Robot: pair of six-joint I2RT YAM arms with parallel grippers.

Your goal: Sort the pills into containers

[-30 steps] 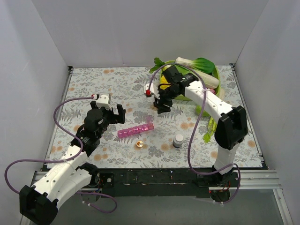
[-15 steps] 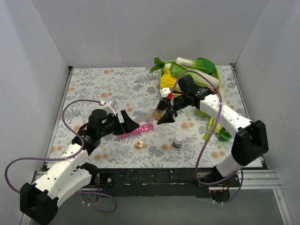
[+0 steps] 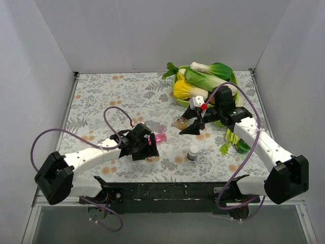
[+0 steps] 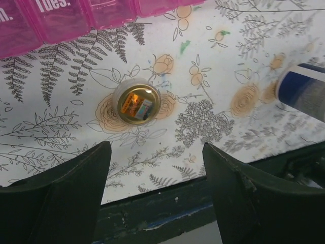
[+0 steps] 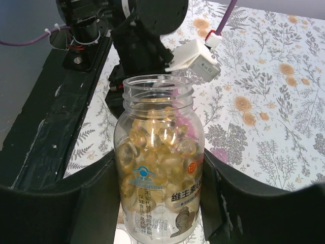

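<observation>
Left claw (image 4: pixel 155 148): fingers (image 4: pixel 61 188) spread wide, pads touching no object, low over the floral table cover (image 4: pixel 213 122). The black table edge (image 4: pixel 167 213) runs under the finger bases.
Just ahead of the tips, slightly left of the gap's centre: 1 small round cap (image 4: pixel 136 101), gold face up, on the cover and apart from both fingers.
Further ahead and to the left: the pink pill organiser (image 4: pixel 76 20), running across the claw's line. 1 lid reads "Tues."; can't tell if the lids are latched. In the top view the claw covers most of the strip, and only 1 pink end shows past its right side.
Ahead and to the right of the left claw: small white bottle (image 4: pixel 303 89) with a dark blue band, well apart from the round cap and the organiser.

Right claw (image 5: pixel 160 173): pinching a clear capsule bottle (image 5: pixel 152 152), 1 finger on each side of its lower half. The mouth is open and points away from the claw. Yellow capsules (image 5: pixel 167 137) fill it to about the shoulder. There is a printed label on the lower half.
Beyond the bottle mouth: the left arm (image 5: pixel 147 25) and its white connector block (image 5: pixel 195 58).

Farthest out, behind the right claw at the far edge of the table, a little right of centre: green tray (image 3: pixel 234 80) of vegetables (image 3: pixel 203 79).
</observation>
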